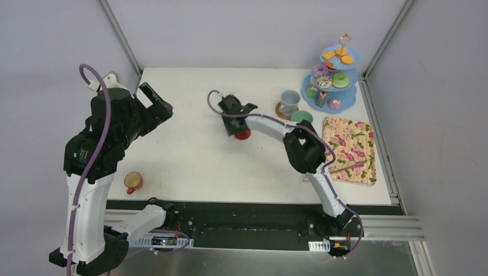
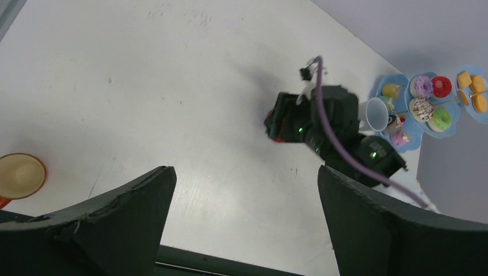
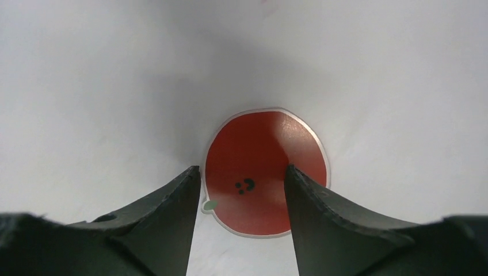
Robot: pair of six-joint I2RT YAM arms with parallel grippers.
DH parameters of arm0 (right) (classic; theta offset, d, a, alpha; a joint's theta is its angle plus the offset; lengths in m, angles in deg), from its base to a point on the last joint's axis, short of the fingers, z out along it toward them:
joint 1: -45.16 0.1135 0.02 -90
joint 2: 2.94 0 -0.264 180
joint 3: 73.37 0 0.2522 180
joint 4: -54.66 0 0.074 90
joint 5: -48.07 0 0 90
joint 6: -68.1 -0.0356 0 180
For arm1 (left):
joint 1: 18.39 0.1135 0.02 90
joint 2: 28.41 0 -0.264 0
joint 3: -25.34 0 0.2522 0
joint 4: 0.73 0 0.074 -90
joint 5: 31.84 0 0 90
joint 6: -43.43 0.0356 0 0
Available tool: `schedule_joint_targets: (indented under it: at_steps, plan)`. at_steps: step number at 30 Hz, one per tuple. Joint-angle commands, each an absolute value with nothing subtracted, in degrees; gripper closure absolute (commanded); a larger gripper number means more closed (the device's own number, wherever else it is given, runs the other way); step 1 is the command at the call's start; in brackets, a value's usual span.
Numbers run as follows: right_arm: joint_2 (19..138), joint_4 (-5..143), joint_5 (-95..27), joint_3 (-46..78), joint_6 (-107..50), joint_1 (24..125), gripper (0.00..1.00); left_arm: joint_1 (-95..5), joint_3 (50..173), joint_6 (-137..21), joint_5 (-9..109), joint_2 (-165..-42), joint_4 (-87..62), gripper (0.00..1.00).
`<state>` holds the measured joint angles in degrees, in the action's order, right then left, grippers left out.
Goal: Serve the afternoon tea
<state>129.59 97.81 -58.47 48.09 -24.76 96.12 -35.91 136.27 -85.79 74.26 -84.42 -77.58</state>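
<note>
A round red coaster [image 3: 265, 155] with a small green leaf lies flat on the white table, mid-table [image 1: 243, 135]. My right gripper [image 3: 241, 169] hovers low over it, jaws partly apart; one finger stands at the coaster's left edge, the other over its right half, with no grip visible. My left gripper [image 2: 244, 172] is raised at the left [image 1: 158, 106], wide open and empty. The orange cup [image 1: 133, 181] stands near the front left edge. The grey-blue cup [image 1: 289, 101] sits on a coaster [image 1: 280, 112], with a flat green coaster [image 1: 301, 117] beside it.
The light-blue three-tier stand [image 1: 347, 95] with donuts and biscuits is at the back right corner. A floral rectangular tray [image 1: 348, 144] lies in front of it with tongs [image 1: 345, 167] on it. Metal frame posts flank the table.
</note>
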Motion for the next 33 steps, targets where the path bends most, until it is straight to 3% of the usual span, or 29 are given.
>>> schedule_joint_targets:
  at_steps: [1, 9, 17, 24, 33]
  plan:
    - [137.1, 107.5, -61.7, 55.0, -21.1, 88.3, 0.41, -35.6, 138.6, -83.0, 72.1, -85.7, -76.0, 0.00]
    - [142.0, 108.2, -53.1, 69.9, -18.5, 83.9, 0.32, -35.6, 139.0, -81.1, 69.6, -87.9, -76.0, 0.00]
    - [137.1, 111.8, -56.7, 73.7, -21.7, 83.7, 0.25, -35.6, 137.0, -80.6, 68.1, -89.1, -73.5, 0.00]
    - [132.7, 111.5, -63.9, 63.3, -24.9, 82.7, 0.35, -35.6, 134.3, -81.6, 67.2, -88.3, -71.8, 0.00]
    - [136.9, 108.6, -64.7, 65.2, -19.9, 82.5, 0.40, -35.6, 134.7, -81.0, 67.9, -88.0, -73.0, 0.00]
